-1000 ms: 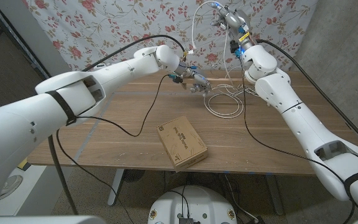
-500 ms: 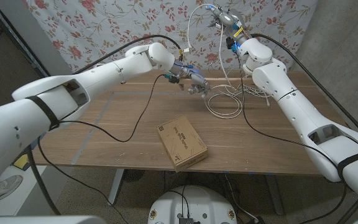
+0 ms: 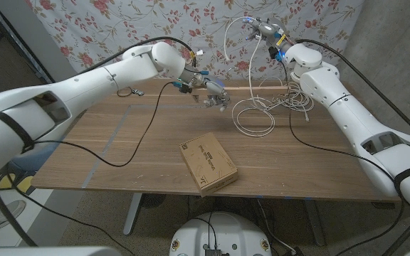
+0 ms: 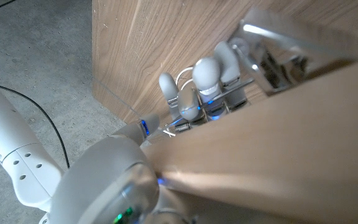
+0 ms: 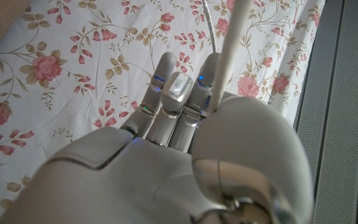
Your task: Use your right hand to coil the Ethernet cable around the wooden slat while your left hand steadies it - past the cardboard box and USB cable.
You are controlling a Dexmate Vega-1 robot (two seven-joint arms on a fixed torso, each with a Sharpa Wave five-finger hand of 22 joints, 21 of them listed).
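Right hand (image 3: pixel 260 28) is raised high above the far right part of the wooden table (image 3: pixel 119 142), in front of the floral cloth (image 3: pixel 105 28); its fingers are closed around the white Ethernet cable (image 3: pixel 228 32), which arcs up past the hand and drops down to the table. In the right wrist view the cable (image 5: pixel 225 56) runs up past the curled fingers (image 5: pixel 173 99), against the floral cloth (image 5: pixel 61 68). Below and slightly left of the right hand, the rest of the cable lies in loose loops (image 3: pixel 256 117) on the table. Left hand (image 3: pixel 208 91) is just left of those loops, near the table's far edge, fingers wrapped on the wooden slat (image 3: pixel 216 96), of which a long stretch shows to the right of the hand in the head view. In the left wrist view the slat (image 4: pixel 272 155) crosses close to the camera, with the left hand's fingers (image 4: pixel 207 84) closed on it over the table (image 4: pixel 166 43). Cardboard box (image 3: pixel 207 163) lies closed, nearer the robot than the left hand and well apart from it; contents cannot be seen. A thin black cable (image 3: pixel 130 160) trails across the table on the left hand's left side.
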